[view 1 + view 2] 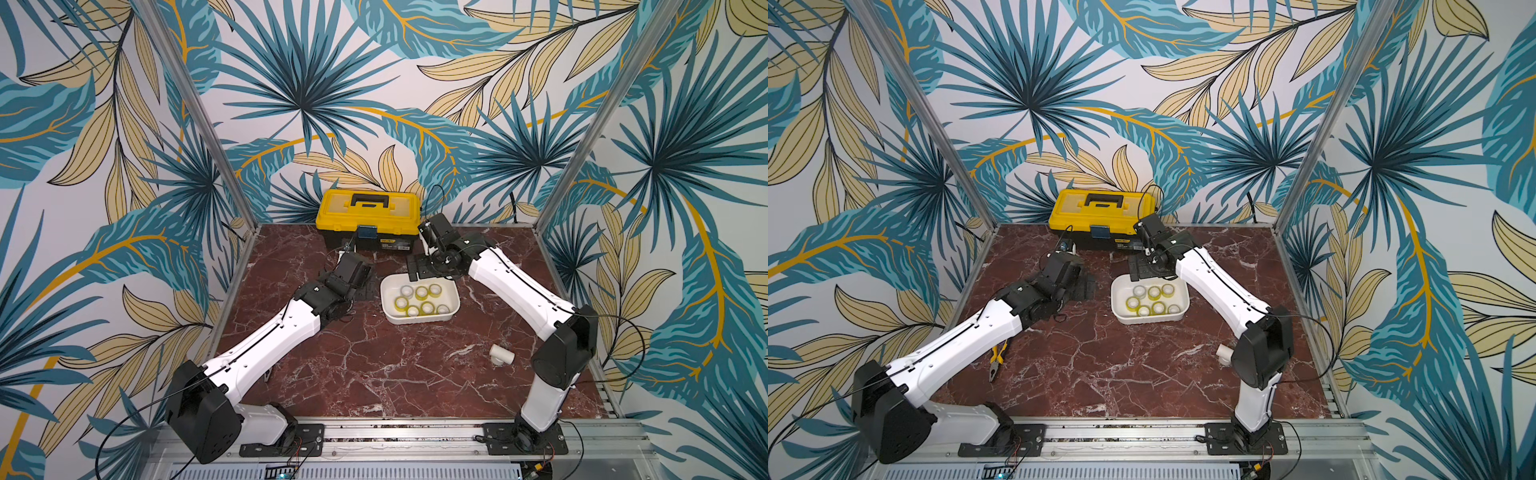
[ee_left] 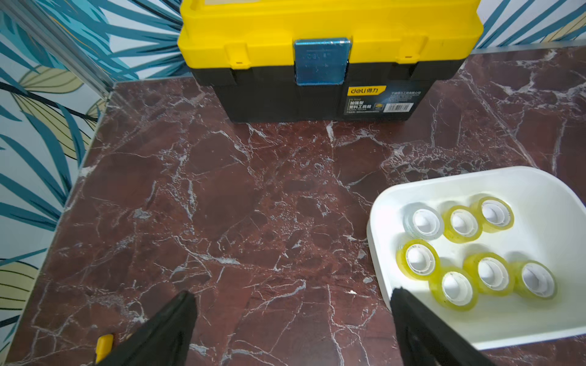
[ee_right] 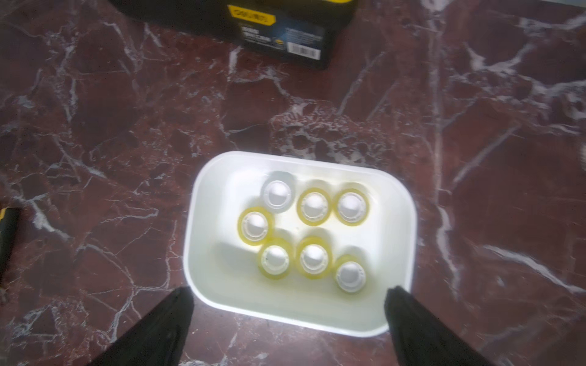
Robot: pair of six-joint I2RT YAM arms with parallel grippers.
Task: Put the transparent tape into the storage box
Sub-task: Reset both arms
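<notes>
Seven small rolls of transparent tape lie flat, white cores upward, inside the white storage box; six are yellowish, one paler; the box sits on the marble table in front of the yellow toolbox; the left gripper is spread wide and empty beside the box; the right gripper is spread wide and empty above its edge; only a top view shows yellow-handled pliers clearly, beside the left arm; neither wrist view takes in the white pipe fitting.
</notes>
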